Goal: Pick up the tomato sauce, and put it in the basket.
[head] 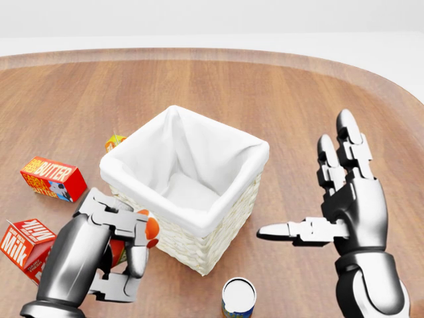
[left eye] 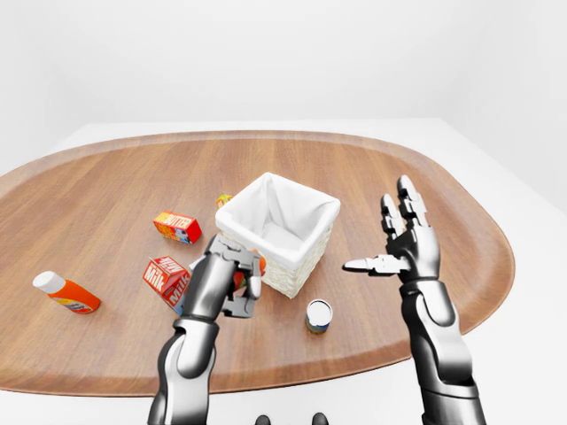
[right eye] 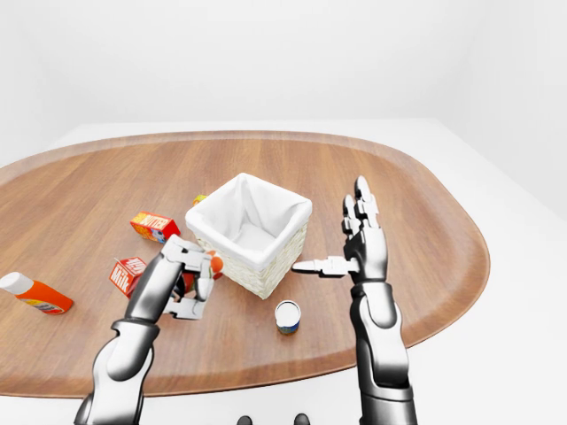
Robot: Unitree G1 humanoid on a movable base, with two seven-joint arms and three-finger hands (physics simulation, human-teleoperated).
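Observation:
The tomato sauce (head: 150, 228) is a small red container with an orange-red end. It shows between the fingers of my left hand (head: 129, 255), which is shut on it. The hand holds it off the table at the lower left of the head view, just left of the wicker wall of the basket (head: 199, 248). The basket has a white cloth lining and nothing shows inside it. My right hand (head: 311, 192) stands open to the right of the basket, fingers up and thumb pointing at it, holding nothing.
A tin can (head: 238, 297) stands below the basket. Left of it are a butter box (head: 53, 177), a milk carton (head: 23, 244) and a small orange box (head: 114, 141). An orange bottle (left eye: 66, 292) lies at the far left. The table is oval and wooden.

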